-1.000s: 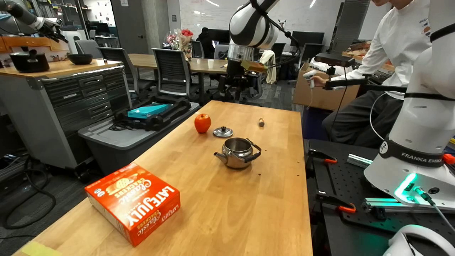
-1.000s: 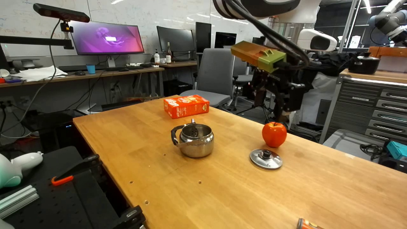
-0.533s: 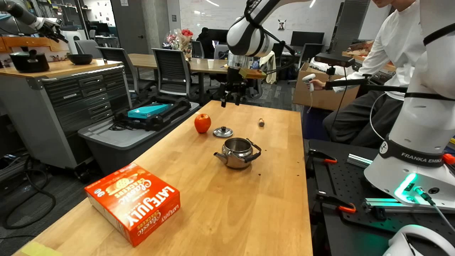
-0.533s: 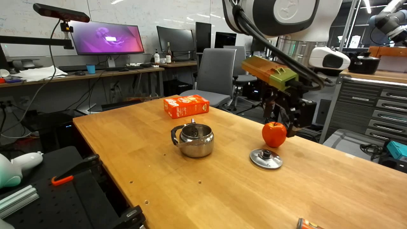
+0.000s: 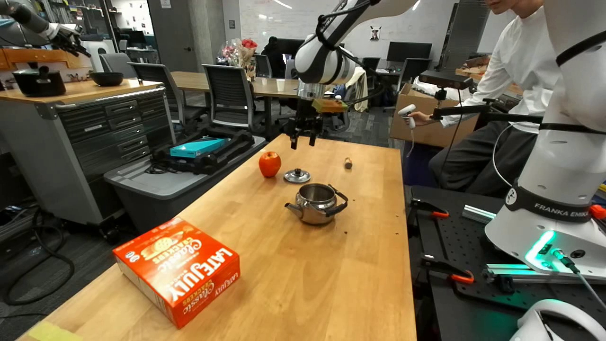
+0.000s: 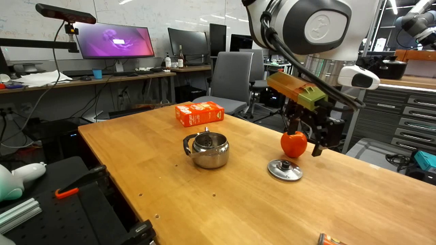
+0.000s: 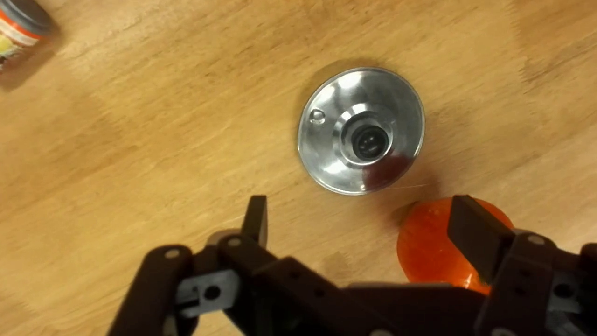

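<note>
Wrist view, and the gripper (image 7: 358, 205) was caught wide: its 2 fingers (image 7: 255, 217) were spread well apart, with the table (image 7: 317, 233) and a slice of the apple (image 7: 428, 245) framed in the gap! At 12 o'clock from that gap, the silver lid (image 7: 357, 126) was seen flat on the table, topped by its black knob (image 7: 371, 142). And the apple, bright red-orange? It was found at 5 o'clock from the lid, near it, partly covered by 1 of the fingers. Well off, between 9 and 10 o'clock from the lid, a small cylinder (image 7: 21, 23) with a grey end and an orange band was cut off by the edge of the view.

Over to an exterior view: the gripper (image 5: 303, 142) was shown above the table, at 2 o'clock from the apple, and a gap was left between them. The steel teapot (image 5: 315, 212) was stood upright, its mouth uncovered, its spout (image 5: 294, 209) pointed to 9 o'clock, its black handle (image 5: 338, 209) tilted toward 3 o'clock. From there the lid was spotted at 11 o'clock, the red cracker box (image 5: 179, 265) at 8 o'clock, well apart. At 2 o'clock in the scene, a white controller (image 5: 407, 111) was held by a person (image 5: 523, 66) in white, and between 3 and 4 o'clock the robot base (image 5: 568, 237) was lit green.
</note>
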`<action>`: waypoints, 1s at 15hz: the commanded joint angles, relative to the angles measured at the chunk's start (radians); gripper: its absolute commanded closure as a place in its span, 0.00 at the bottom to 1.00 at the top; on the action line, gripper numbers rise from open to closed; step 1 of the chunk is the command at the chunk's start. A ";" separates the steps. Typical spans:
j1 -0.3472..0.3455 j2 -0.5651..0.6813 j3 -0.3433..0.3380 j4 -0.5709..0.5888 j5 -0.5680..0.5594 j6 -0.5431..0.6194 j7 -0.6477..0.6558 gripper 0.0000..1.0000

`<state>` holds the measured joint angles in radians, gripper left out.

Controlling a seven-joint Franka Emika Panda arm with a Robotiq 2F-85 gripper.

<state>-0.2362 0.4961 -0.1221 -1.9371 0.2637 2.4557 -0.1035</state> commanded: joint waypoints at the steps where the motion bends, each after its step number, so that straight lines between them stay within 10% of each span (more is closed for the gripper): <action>1: -0.012 0.058 0.020 0.079 -0.029 -0.051 -0.003 0.00; 15: -0.026 0.084 0.043 0.180 -0.050 -0.201 -0.054 0.00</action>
<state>-0.2368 0.5741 -0.1019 -1.8028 0.2141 2.2944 -0.1156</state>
